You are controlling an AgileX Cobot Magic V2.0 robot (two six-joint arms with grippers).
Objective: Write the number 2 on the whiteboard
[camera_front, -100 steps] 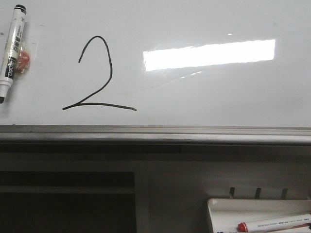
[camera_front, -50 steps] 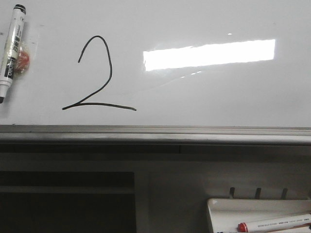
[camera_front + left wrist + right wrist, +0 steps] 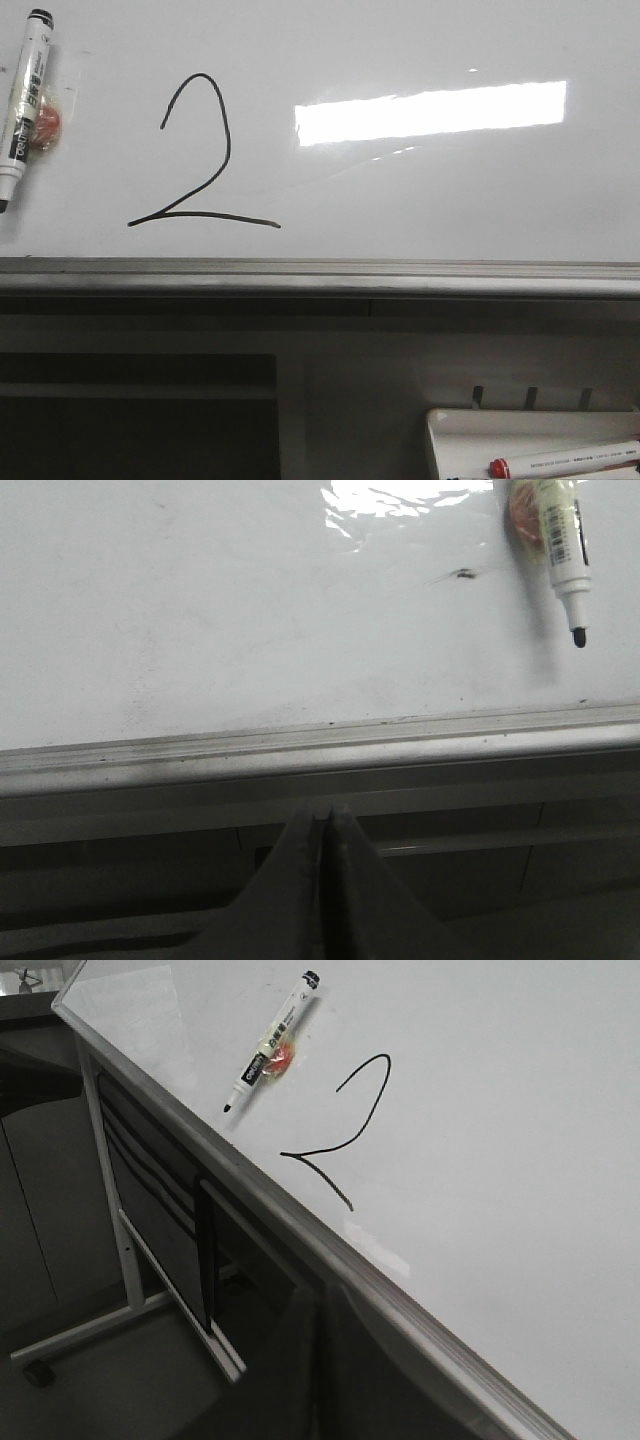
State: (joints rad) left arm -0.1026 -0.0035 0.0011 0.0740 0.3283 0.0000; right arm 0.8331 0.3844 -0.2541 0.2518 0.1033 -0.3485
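A black hand-drawn number 2 (image 3: 195, 155) stands on the glossy whiteboard (image 3: 420, 200), left of the bright light reflection. It also shows in the right wrist view (image 3: 345, 1130). A black-tipped white marker (image 3: 22, 105) sticks to the board at the far left, uncapped, with an orange blob behind it; it shows in the left wrist view (image 3: 558, 540) and the right wrist view (image 3: 270, 1045). My left gripper (image 3: 327, 815) is shut and empty, below the board's grey rail (image 3: 320, 745). My right gripper (image 3: 318, 1300) is shut and empty, below the rail, away from the board.
A small white tray (image 3: 530, 440) hangs at the lower right under the board and holds a red-capped marker (image 3: 565, 462). The board's stand and a caster foot (image 3: 40, 1370) show in the right wrist view. Dark panels sit under the rail.
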